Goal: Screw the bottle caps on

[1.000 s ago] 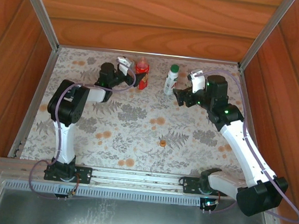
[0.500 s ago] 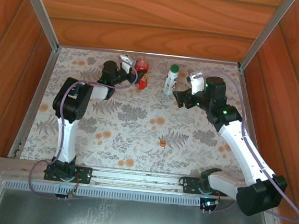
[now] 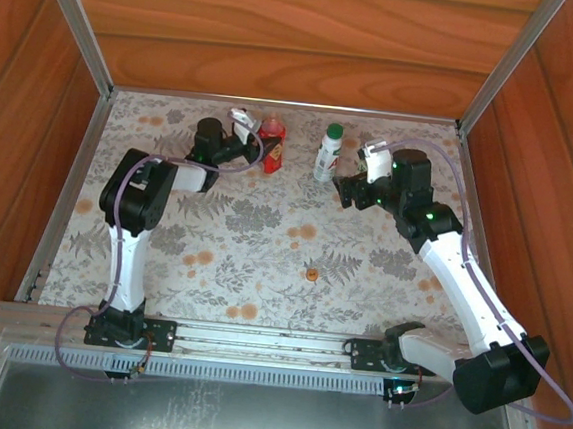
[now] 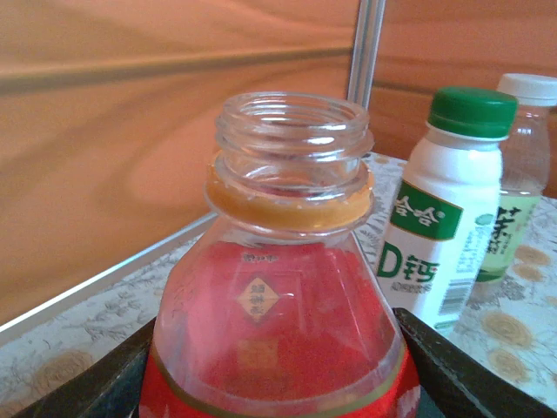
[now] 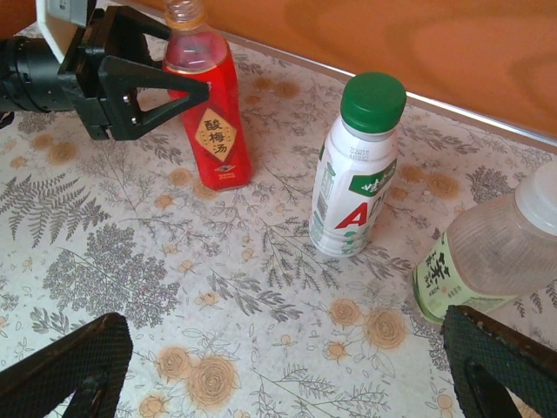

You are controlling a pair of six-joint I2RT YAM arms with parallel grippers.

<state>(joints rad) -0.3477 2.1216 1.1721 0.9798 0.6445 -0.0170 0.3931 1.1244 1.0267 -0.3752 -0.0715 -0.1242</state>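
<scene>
1. Floral-print table top (image 3: 265,233): the red plastic bottle (image 5: 213,131) stands upright on it near the far wall. All positions below are given from this bottle.
2. Left gripper (image 3: 256,144): reaches in from the red bottle's left. Jaws are closed against its body, one finger on each flank. The bottle's neck is open and uncapped.
3. Right gripper (image 5: 283,326): well to the right of the red bottle. Jaws are spread wide and hold nothing.
4. White plastic bottle with dark-green label (image 5: 352,187): upright, near the red bottle's right. Round green cap (image 5: 373,100) is on it.
5. Clear bottle with pale green label (image 5: 487,252): farther right again. White cap (image 5: 544,196) is on it.
6. Small orange-red cap (image 3: 311,273): lies on the table well apart from the red bottle, toward the arm bases.
</scene>
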